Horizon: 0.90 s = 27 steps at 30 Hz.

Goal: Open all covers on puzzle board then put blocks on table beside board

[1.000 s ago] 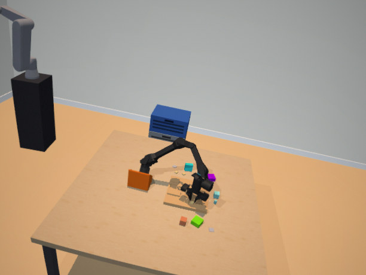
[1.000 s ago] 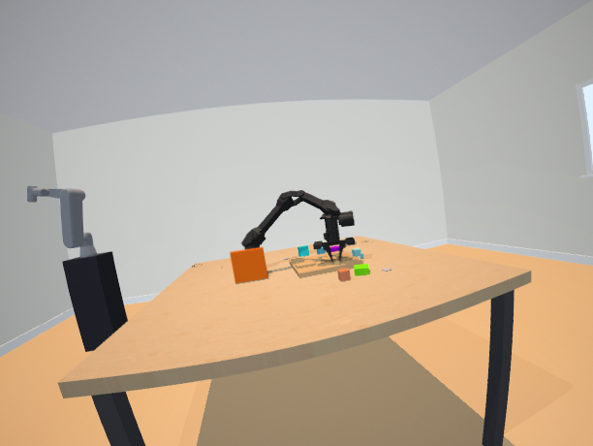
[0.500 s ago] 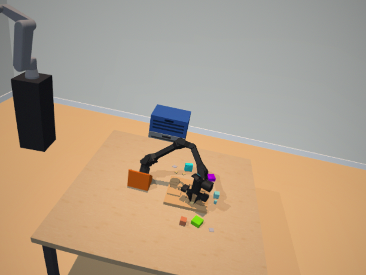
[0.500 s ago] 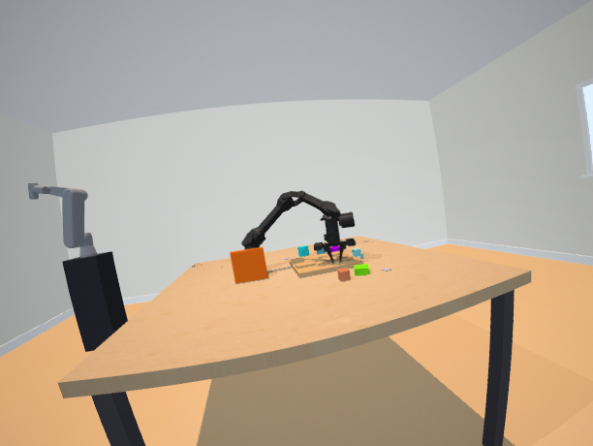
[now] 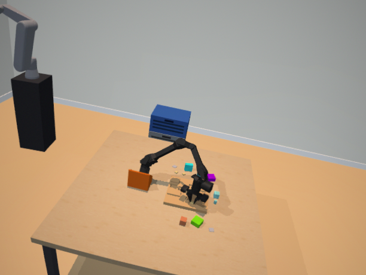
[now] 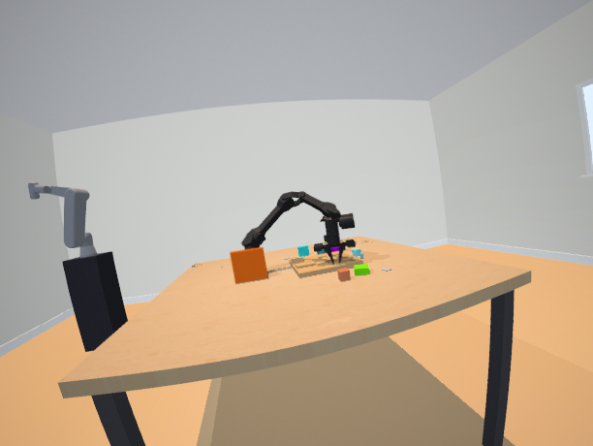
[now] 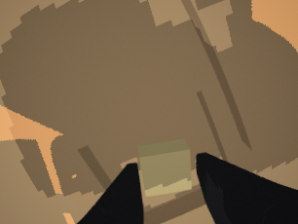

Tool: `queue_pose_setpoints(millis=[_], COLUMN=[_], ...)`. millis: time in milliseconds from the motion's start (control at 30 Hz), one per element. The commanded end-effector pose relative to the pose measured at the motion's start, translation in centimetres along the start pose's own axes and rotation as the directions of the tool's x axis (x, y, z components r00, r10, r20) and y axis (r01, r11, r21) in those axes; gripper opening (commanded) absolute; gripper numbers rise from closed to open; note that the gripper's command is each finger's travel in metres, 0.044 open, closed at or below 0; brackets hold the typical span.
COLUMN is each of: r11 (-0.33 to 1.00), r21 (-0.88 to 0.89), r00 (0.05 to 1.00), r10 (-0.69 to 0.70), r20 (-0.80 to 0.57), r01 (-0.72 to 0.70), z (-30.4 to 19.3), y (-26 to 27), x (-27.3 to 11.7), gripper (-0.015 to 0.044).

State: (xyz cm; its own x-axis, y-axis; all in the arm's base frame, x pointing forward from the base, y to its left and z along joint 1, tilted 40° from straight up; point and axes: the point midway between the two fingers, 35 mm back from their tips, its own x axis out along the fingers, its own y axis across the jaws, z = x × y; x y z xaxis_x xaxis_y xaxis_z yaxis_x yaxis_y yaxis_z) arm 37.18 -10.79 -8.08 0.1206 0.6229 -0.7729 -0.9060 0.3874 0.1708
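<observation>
The wooden puzzle board [image 5: 174,202] [image 6: 310,274] [image 7: 122,88] lies on the table, its far right part hidden by the arm. A pale yellow-green block [image 7: 167,170] is between my fingers in the wrist view, low over the board. My gripper [image 6: 336,262] is open, pointing down around this block, with a narrow gap at the right finger; the left finger is very close to the block. A tan raised piece [image 5: 174,181] stands at the board's back left corner. Thin dark strips cross the board in the wrist view. Shadow makes the cover positions hard to tell.
Beside the board are a purple block [image 5: 211,177], a cyan block [image 5: 188,167], a light blue block [image 5: 216,194], a green block [image 5: 197,221] [image 6: 361,270] and an orange-red block [image 5: 183,220] [image 6: 344,274]. An orange panel [image 5: 139,180] [image 6: 249,265] stands left, near the arm's base.
</observation>
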Motion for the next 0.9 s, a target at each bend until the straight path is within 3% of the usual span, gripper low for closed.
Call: queue_pose_setpoints(millis=[0, 867], r11=[1.0, 1.0], r21=[0.0, 0.003], r00=[1.0, 1.0], r10=[0.0, 0.002], r20=[0.0, 0.0], r01=[0.0, -0.002], z=[0.0, -0.1], y=[0.0, -0.1], x=[0.0, -2.4], gripper=[0.0097, 0.008])
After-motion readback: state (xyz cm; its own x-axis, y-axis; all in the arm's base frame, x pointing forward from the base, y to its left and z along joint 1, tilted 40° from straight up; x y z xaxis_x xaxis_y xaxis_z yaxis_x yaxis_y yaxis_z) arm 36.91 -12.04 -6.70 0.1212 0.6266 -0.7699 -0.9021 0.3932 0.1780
